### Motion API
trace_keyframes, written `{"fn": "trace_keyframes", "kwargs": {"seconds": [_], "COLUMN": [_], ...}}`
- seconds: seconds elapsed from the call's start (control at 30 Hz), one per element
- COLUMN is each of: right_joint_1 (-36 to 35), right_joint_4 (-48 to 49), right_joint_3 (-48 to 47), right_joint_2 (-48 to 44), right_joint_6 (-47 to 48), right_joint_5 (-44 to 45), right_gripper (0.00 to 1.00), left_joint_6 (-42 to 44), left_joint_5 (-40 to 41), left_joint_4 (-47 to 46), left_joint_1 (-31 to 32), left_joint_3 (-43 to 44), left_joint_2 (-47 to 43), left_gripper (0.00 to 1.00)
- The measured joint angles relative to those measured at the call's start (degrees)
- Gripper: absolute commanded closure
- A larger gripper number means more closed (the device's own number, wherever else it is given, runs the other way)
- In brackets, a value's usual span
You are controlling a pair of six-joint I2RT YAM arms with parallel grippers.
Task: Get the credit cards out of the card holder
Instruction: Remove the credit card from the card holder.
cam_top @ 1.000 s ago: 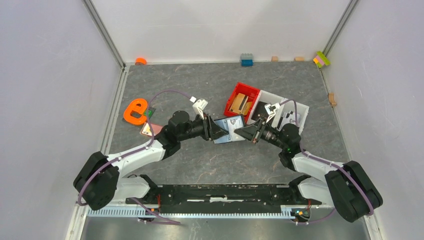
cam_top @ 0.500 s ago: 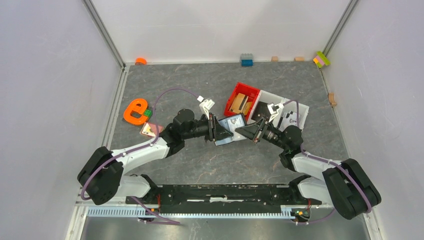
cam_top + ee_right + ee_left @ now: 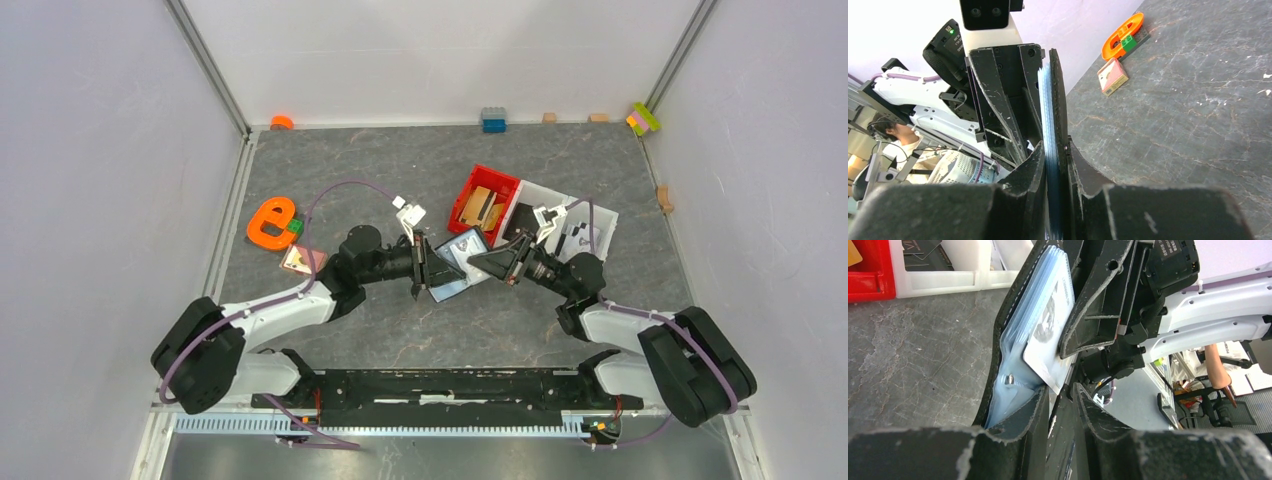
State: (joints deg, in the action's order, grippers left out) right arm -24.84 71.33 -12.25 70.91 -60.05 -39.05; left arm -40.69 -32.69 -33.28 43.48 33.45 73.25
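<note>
Your grey marbled desk (image 3: 400, 170) has both arms reaching inward, and they meet near its middle. Just behind that meeting point sits a red bin (image 3: 505, 180) holding tan blocks (image 3: 480, 207). A white bin (image 3: 605, 215) touches its right side, and neither bin stands between the fingers. Off to the left lies an orange letter-shaped piece (image 3: 268, 222) with a small pinkish flat piece (image 3: 297, 260) near it, both well apart from the work. The card holder (image 3: 458, 265) is held on edge between the two arms and spread open, its pale blue-grey inside turned toward the left arm. Your right fingers (image 3: 1018, 180) are clamped on its edge, with the black cover and the blue pockets squeezed between them. A grey-white card (image 3: 1048, 335) sticks partway out of the pockets. Its lower corner pokes into the narrow gap between your left fingers (image 3: 1020, 425), which stand nearly together. You cannot tell from here whether they actually pinch it. The metal stud (image 3: 1009, 380) sits just beside that corner.
</note>
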Motion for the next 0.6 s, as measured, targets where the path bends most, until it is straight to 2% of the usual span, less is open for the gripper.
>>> {"fn": "trace_keyframes", "kwargs": {"seconds": [0.07,0.37,0.43,0.5,0.6], "right_joint_1": [-0.31,-1.09,-1.11,-1.25,-1.49], "right_joint_4": [0.26,-0.94,-1.60,-2.08,-2.47], "right_joint_3": [-0.02,-1.27,-1.57,-1.77,-1.79], "right_joint_2": [0.31,0.57,1.01,1.64,2.64], "right_joint_6": [-0.17,0.74,1.16,1.40,1.84], "right_joint_5": [-0.20,-1.07,-1.05,-0.98,-0.55], "right_gripper": [0.91,0.91,0.91,0.91,0.91], "left_joint_6": [0.02,0.02,0.02,0.02,0.00], "left_joint_5": [0.04,2.97,4.07,4.90,5.44], "left_joint_4": [-0.22,0.00,0.70,1.51,1.84], "left_joint_1": [0.02,0.22,0.24,0.26,0.28], "left_joint_3": [-0.72,-2.51,-2.51,-2.51,-2.51], "left_joint_2": [-0.81,-3.58,-3.58,-3.48,-2.54], "left_gripper": [0.72,0.81,0.80,0.75,0.74]}}
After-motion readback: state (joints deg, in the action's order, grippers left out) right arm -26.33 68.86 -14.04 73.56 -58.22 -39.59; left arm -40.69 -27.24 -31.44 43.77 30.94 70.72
